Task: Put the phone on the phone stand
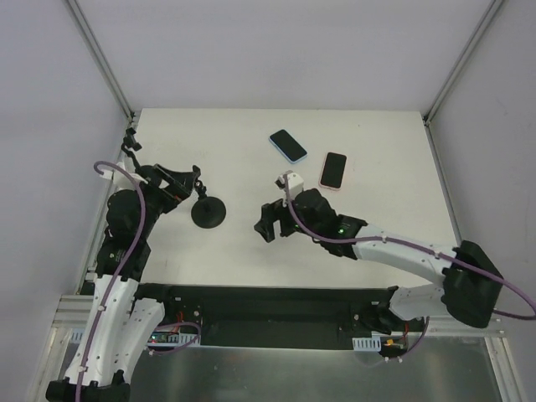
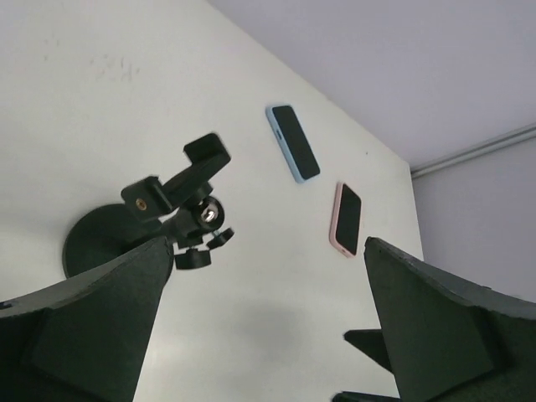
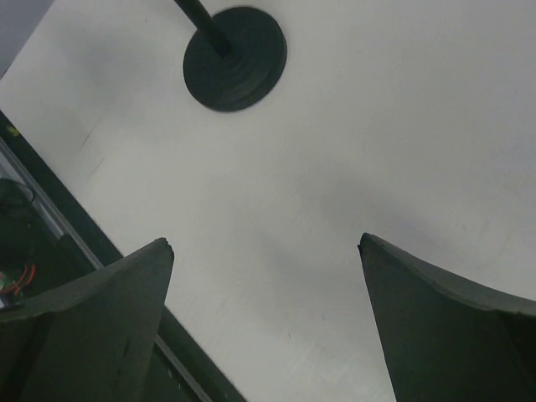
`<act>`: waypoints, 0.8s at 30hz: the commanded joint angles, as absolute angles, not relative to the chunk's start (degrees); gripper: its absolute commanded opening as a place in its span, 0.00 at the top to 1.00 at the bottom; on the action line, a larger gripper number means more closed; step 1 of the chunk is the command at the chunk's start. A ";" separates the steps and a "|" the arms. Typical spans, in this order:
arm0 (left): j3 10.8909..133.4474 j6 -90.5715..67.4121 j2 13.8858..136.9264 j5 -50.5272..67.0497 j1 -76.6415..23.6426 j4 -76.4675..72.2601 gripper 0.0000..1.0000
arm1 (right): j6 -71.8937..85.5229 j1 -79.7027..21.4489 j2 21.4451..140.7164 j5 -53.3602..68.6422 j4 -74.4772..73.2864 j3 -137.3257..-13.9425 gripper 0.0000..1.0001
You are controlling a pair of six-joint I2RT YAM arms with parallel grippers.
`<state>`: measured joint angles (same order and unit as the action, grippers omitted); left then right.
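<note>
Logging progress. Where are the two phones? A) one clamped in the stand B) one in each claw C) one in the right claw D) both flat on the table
D: the blue phone and pink phone lie flat on the table; the phone stand is bare, and the left claw and right claw are open, empty.

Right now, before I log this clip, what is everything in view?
blue-cased phone: 1, black face up, flat at the far middle of the table
pink-cased phone: 1, black face up, flat just right of the blue one
phone stand: 1, black, round base, left of centre, clamp empty
table: 1, white
left gripper: 1, black, open, empty, beside the stand
right gripper: 1, black, open, empty, mid-table, nearer than the phones
</note>
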<state>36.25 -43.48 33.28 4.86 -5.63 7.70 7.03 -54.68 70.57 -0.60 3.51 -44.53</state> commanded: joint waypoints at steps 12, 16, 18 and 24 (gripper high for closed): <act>57.91 -28.40 44.99 -2.30 -5.19 14.06 0.01 | -7.11 -63.81 107.65 -17.92 32.17 -68.81 0.04; 59.41 -28.56 45.09 -3.24 -4.48 15.90 0.01 | -9.84 -63.81 114.33 -19.85 32.69 -75.05 0.04; 60.29 -29.53 45.00 -6.65 -4.66 17.48 0.01 | -10.11 -63.81 115.92 -20.39 33.48 -77.42 0.04; 59.77 -27.77 44.48 -12.74 -5.54 20.56 0.01 | -9.66 -63.81 120.49 -23.20 39.36 -80.41 0.04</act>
